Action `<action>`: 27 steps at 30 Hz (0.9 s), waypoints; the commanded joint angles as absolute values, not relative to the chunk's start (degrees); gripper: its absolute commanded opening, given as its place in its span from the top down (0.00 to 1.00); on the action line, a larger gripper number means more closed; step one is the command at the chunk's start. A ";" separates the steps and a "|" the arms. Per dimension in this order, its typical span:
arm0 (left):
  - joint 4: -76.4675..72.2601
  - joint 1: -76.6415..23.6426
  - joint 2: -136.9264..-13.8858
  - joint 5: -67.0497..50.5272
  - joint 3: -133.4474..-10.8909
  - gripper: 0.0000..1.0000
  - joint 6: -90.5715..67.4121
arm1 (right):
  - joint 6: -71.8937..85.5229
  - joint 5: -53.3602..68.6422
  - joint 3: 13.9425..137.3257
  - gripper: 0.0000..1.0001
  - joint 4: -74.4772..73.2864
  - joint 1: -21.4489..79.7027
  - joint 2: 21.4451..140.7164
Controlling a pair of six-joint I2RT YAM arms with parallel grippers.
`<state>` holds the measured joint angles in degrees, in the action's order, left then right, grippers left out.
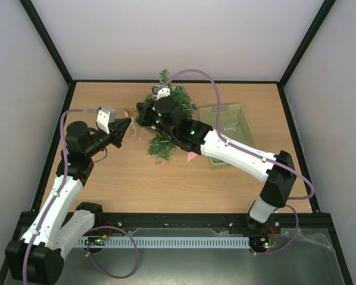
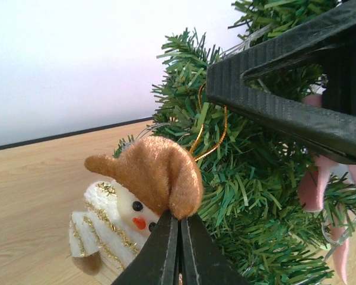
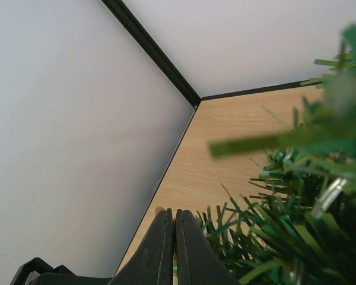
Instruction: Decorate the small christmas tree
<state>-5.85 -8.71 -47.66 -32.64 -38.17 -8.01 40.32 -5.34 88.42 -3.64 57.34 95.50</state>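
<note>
The small christmas tree (image 1: 169, 122) lies on the table's middle; its green needles fill the left wrist view (image 2: 249, 178) and the right side of the right wrist view (image 3: 296, 219). A snowman ornament (image 2: 121, 202) with a brown hat hangs beside the branches. My left gripper (image 2: 179, 218) is shut on the hat's edge; it is left of the tree in the top view (image 1: 129, 126). My right gripper (image 3: 174, 221) is shut on the ornament's gold hanging cord (image 2: 210, 133), at the tree's left side (image 1: 143, 113). Its black fingers (image 2: 273, 89) show in the left wrist view.
A pale green plastic basket (image 1: 242, 127) stands right of the tree, partly under my right arm. A pink ornament (image 2: 314, 184) hangs among the branches, and a pink tip (image 1: 191, 157) shows below the arm. The left wall (image 3: 59, 148) is close.
</note>
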 commanded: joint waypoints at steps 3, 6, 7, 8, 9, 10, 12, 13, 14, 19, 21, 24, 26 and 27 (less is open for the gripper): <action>-4.76 -8.58 -43.14 -30.66 -38.65 0.98 -9.04 | 40.93 -2.82 86.91 0.98 -0.21 57.13 92.25; -4.05 -8.55 -43.05 -30.50 -38.96 0.98 -9.05 | 41.29 -2.40 86.50 0.98 0.73 57.14 91.95; -3.78 -8.56 -43.35 -30.56 -39.21 0.98 -8.98 | 41.24 -2.73 86.51 0.98 0.60 57.17 91.98; -3.65 -8.53 -43.74 -30.58 -39.34 0.98 -8.90 | 41.09 -3.24 86.67 0.98 0.23 57.19 92.13; -3.69 -8.48 -44.07 -30.52 -39.44 0.98 -8.88 | 41.01 -3.65 86.93 0.98 -0.17 57.14 92.34; -3.69 -8.51 -44.42 -30.46 -39.58 0.98 -8.88 | 40.87 -4.14 87.21 0.98 -0.64 57.13 92.63; -3.57 -8.53 -45.28 -30.33 -40.01 0.97 -8.86 | 40.81 -5.08 87.54 0.98 -1.50 57.15 93.06; -3.58 -8.50 -45.87 -30.40 -40.23 0.98 -8.81 | 40.77 -5.50 87.78 0.98 -1.96 57.15 93.23; -3.49 -8.48 -46.45 -30.67 -40.52 0.98 -8.75 | 40.78 -5.87 88.01 0.98 -2.39 57.19 93.45; -4.31 -8.52 -48.22 -32.76 -40.89 0.98 -9.03 | 40.78 -6.31 88.86 0.98 -3.61 57.13 94.19; -5.02 -8.53 -48.53 -34.32 -40.80 0.98 -9.14 | 40.79 -6.25 88.73 0.98 -3.62 57.13 94.21; -5.38 -8.51 -49.29 -36.17 -40.82 0.98 -9.23 | 40.89 -5.49 88.67 0.98 -3.36 57.17 94.53; -5.91 -8.48 -49.52 -36.47 -40.51 0.98 -9.31 | 40.87 -5.30 88.76 0.98 -3.46 57.13 94.94; -6.15 -8.52 -49.52 -36.52 -40.42 0.98 -9.27 | 40.87 -5.32 88.78 0.98 -3.48 57.13 95.19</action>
<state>-3.57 -8.71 -49.12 -34.11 -39.24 -9.28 40.75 -4.73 87.29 -2.79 57.34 93.86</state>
